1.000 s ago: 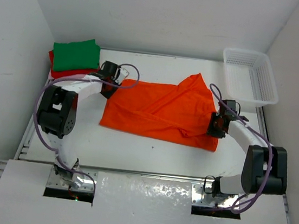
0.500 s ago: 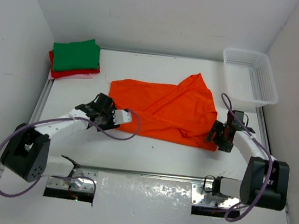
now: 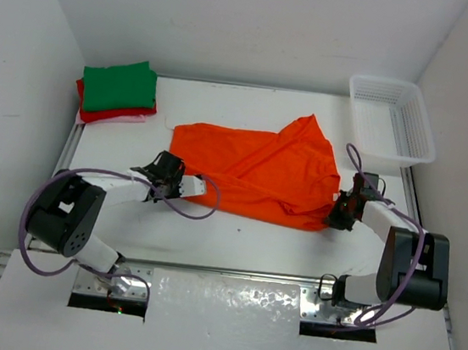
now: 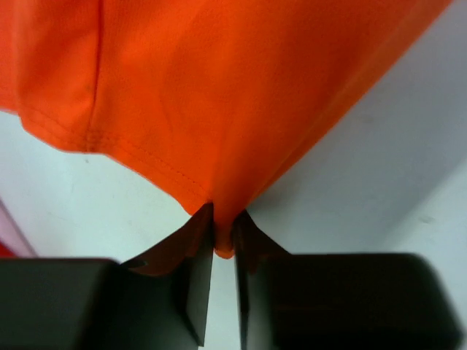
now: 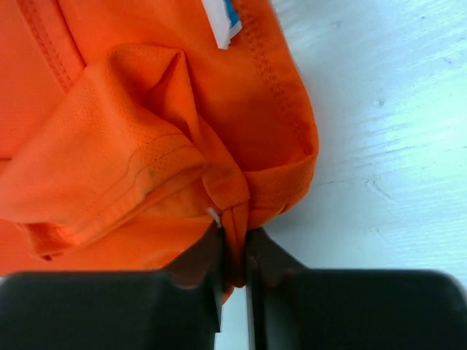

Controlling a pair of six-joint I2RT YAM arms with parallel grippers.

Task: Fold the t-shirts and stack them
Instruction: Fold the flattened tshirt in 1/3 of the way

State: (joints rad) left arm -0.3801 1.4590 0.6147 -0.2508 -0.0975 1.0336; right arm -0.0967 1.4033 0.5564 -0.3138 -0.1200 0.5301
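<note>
L gripper (image 4: 222,235) is pinched narrow on the near-left hem corner of the orange t-shirt (image 4: 219,95), w/ cloth nipped btwn the jaws. R gripper (image 5: 233,251) is clamped likewise on a bunched fold at the shirt's near-right corner. Btwn the two, the shirt is spread on the table (image 3: 235,235), extending away from both. Far beyond the L gripper, a green t-shirt (image 3: 119,84) is stacked on a red t-shirt (image 3: 120,115). Beyond the R gripper a white basket (image 3: 382,80) is seen.

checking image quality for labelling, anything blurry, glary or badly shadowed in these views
Top external: even light, soft shadows, mild glare on the shiny strip at the near edge. Left wrist: the orange t-shirt hem is fairly sharp, the left gripper blurred and dark. Right wrist: cloth weave crisp, the right gripper soft, the table bright but readable.
</note>
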